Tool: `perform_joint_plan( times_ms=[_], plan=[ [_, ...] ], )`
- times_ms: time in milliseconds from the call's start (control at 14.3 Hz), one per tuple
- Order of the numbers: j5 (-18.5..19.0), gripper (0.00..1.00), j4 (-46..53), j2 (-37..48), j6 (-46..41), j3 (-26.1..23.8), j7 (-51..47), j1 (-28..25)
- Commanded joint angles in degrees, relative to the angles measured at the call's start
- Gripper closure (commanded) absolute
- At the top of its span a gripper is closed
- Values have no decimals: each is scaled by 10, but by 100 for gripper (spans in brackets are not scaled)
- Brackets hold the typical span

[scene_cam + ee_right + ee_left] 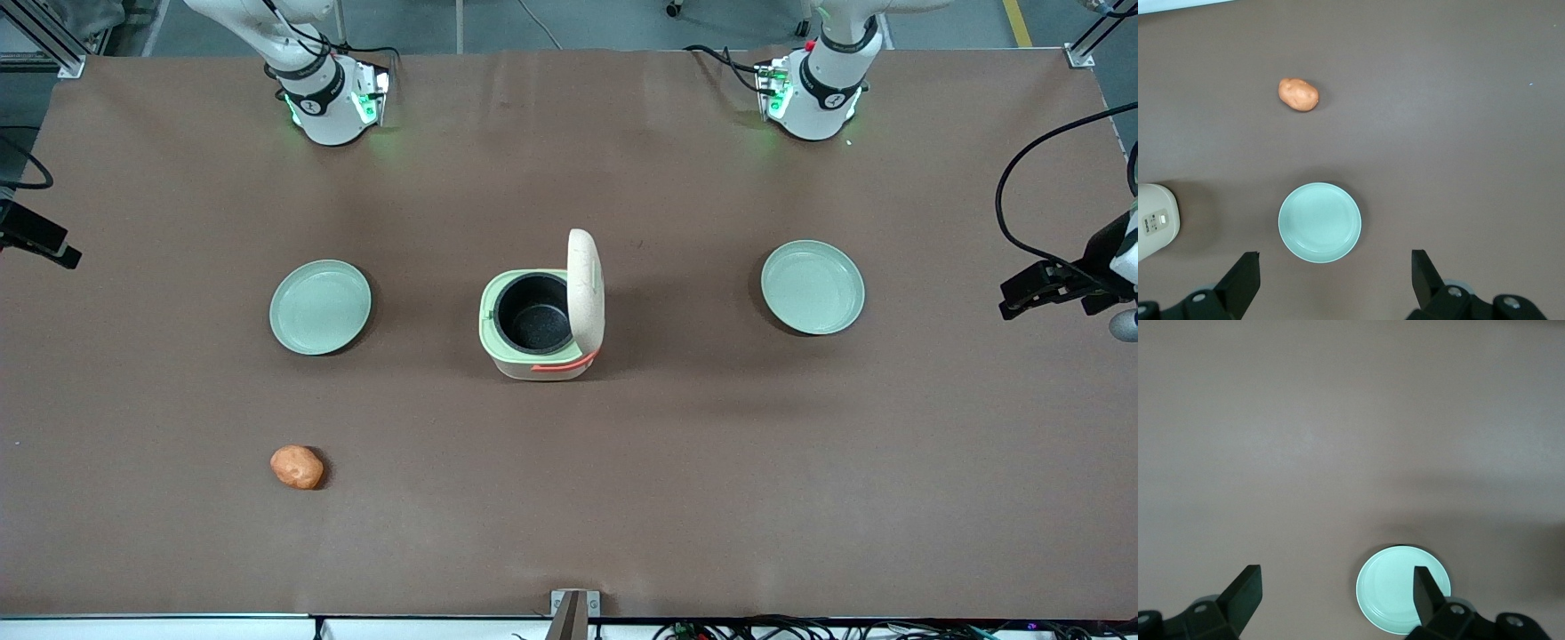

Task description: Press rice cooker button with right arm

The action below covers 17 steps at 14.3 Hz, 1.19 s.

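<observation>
Front view: the rice cooker (540, 324) sits mid-table with its lid up and black pot bare, between two green plates. My gripper (1335, 277) hangs above the table with jaws spread wide, holding nothing, over the plate (1319, 222) toward my end; a potato (1298, 94) lies at about six o'clock from that plate. The cooker's button panel (1156, 222) faces my side. It looks a light, rigid plastic shell that may slide, so I judge a gentle fingertip press on the panel best.
</observation>
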<state>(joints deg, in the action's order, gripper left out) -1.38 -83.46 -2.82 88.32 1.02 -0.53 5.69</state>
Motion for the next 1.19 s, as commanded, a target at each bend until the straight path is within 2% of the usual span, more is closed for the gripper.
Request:
perform_joint_plan(
  times_ms=[0,1116],
  plan=[
    [6,0,-66,46,28,-3,10,4],
    [9,0,-94,70,26,-3,24,3]
  ],
)
